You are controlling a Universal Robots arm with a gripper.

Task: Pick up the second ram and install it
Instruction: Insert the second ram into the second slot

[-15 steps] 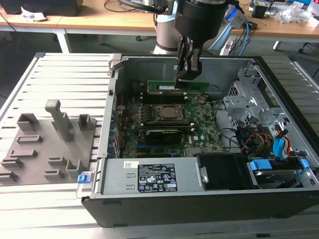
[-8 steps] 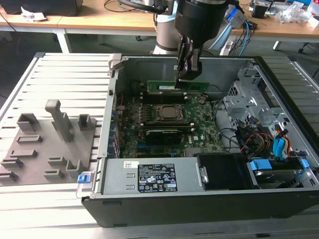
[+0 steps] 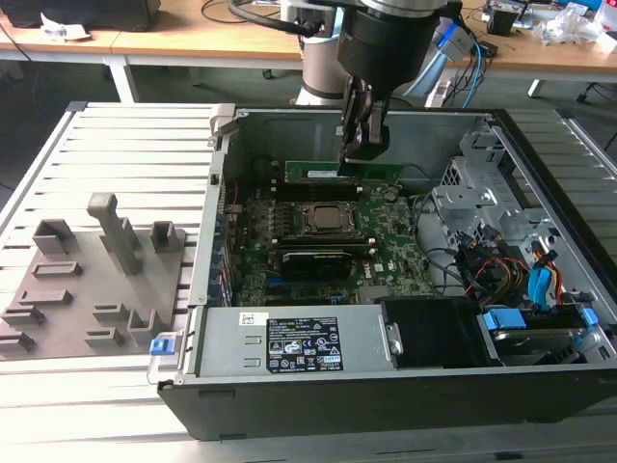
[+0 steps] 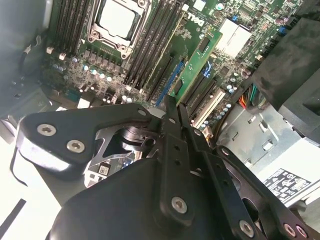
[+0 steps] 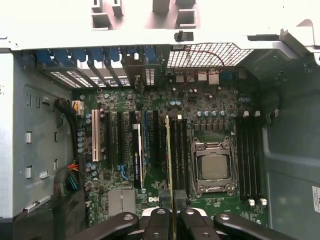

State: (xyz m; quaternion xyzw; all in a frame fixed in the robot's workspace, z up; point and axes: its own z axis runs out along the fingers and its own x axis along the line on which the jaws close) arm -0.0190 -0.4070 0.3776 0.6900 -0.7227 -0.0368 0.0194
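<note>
Wooden desks behind grey slatted table.

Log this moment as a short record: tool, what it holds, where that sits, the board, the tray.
tool: the tool is down inside the open computer case, shut on the second ram
held item: the second ram, a narrow green stick, gripped on edge; also seen in the second wrist view
position: standing over the memory slots beside the processor socket; whether it is seated cannot be told
board: motherboard flat in the case
tray: grey holder tray outside the case, toward the exterior view's left
</note>
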